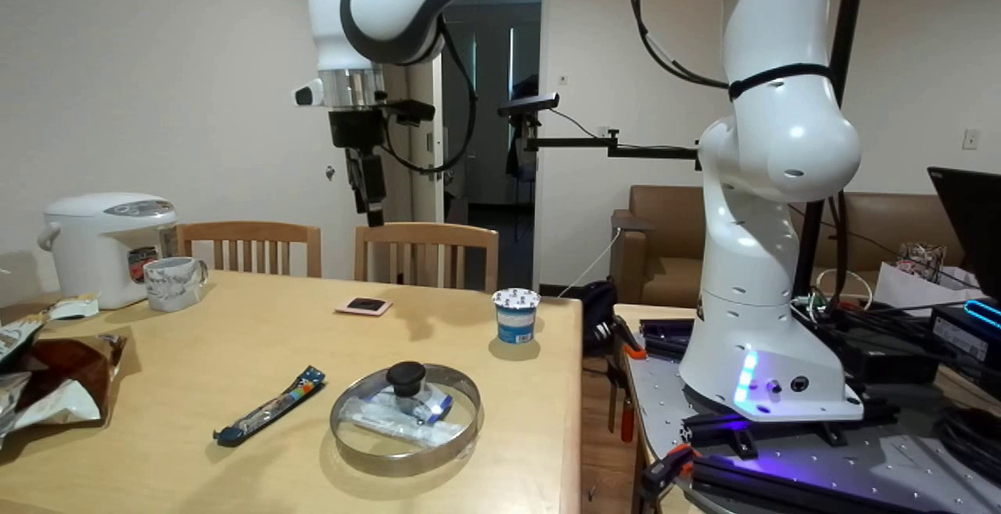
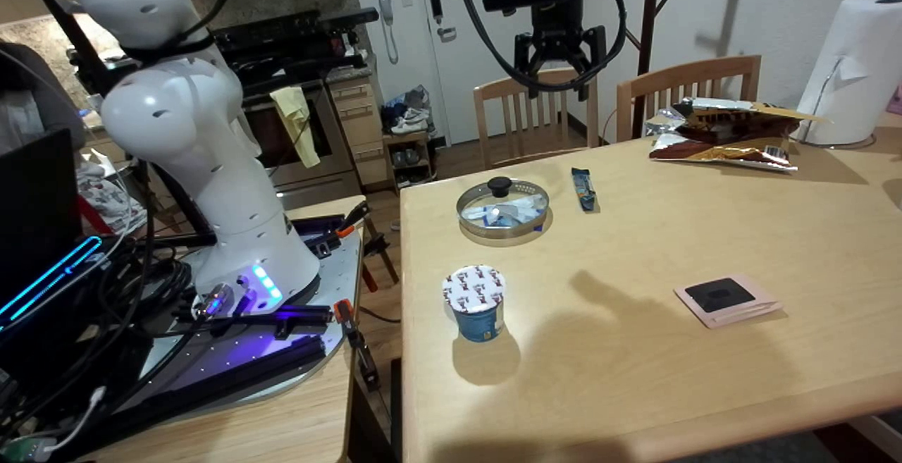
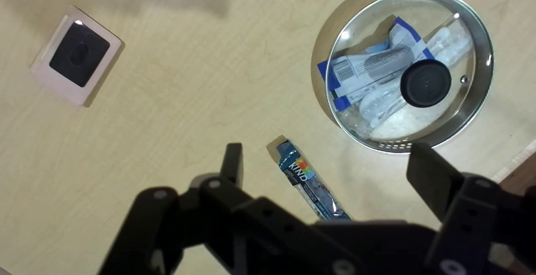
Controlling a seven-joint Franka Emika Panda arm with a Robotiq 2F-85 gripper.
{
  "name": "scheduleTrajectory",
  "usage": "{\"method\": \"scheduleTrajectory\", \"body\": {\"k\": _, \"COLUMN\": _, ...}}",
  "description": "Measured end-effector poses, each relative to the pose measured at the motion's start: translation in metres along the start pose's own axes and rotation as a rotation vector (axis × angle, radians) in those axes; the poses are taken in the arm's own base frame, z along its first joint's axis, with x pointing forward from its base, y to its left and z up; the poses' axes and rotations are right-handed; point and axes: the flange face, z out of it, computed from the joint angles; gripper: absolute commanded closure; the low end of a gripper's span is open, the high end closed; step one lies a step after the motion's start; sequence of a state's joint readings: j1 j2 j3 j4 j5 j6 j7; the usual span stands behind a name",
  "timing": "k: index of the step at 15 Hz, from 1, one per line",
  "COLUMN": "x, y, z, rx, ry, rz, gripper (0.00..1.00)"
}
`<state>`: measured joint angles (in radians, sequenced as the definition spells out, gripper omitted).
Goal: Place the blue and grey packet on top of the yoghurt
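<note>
Black fingers point(image 3: 233, 164) gape; in an exterior view, the flat blue-grey packet point(image 1: 270, 408) lies eight o'clock from the cylindrical white-blue yoghurt point(image 1: 516, 318).

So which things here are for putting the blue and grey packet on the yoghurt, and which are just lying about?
Part of the job:
blue and grey packet
yoghurt
gripper

Just lying about:
glass lid
patterned mug
flat pink-and-black item
foil packaging
paper towel roll

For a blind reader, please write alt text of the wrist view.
A blue and grey packet lies on a table below the open tool. Upper right, a glass lid sits over wrapped items; upper left, a pink-and-black object.
</note>
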<state>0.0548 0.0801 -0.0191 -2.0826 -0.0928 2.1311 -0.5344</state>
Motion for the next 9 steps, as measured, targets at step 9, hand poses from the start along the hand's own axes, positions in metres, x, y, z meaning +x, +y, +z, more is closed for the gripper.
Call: {"method": "scheduleTrajectory", "body": {"k": 9, "x": 0.026, "y": 0.005, "z": 0.045, "rx": -0.033, "ry": 0.068, "rz": -0.029, "gripper": 0.00}}
